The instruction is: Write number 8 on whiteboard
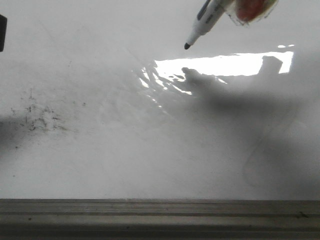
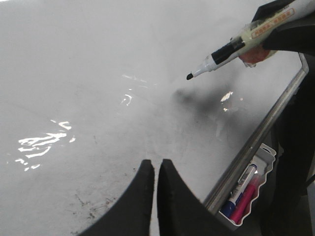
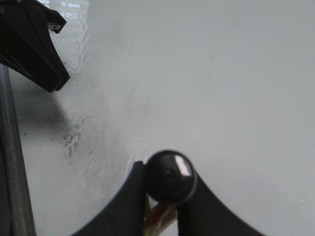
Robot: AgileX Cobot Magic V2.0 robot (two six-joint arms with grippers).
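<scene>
The whiteboard [image 1: 100, 160] is a glossy white surface that fills all the views. No number 8 shows on it in any view. My right gripper [image 3: 165, 179] is shut on a white marker with a black end [image 3: 170, 176]. The marker [image 1: 206, 21] slants down from the upper right of the front view. Its black tip [image 1: 187, 46] hangs clear of the board, and its shadow [image 1: 192, 75] falls below it. The left wrist view has the same marker [image 2: 221, 53] and its tip [image 2: 189, 76]. My left gripper [image 2: 155, 164] is shut with nothing in it, low over the board.
Scattered black ink specks [image 1: 37, 117] mark the board at the left. A faint grey curve [image 1: 255, 160] lies at the lower right. A grey metal ledge [image 1: 160, 215] runs along the near edge. A small tray [image 2: 261, 162] beside the ledge holds a blue marker and a pink one.
</scene>
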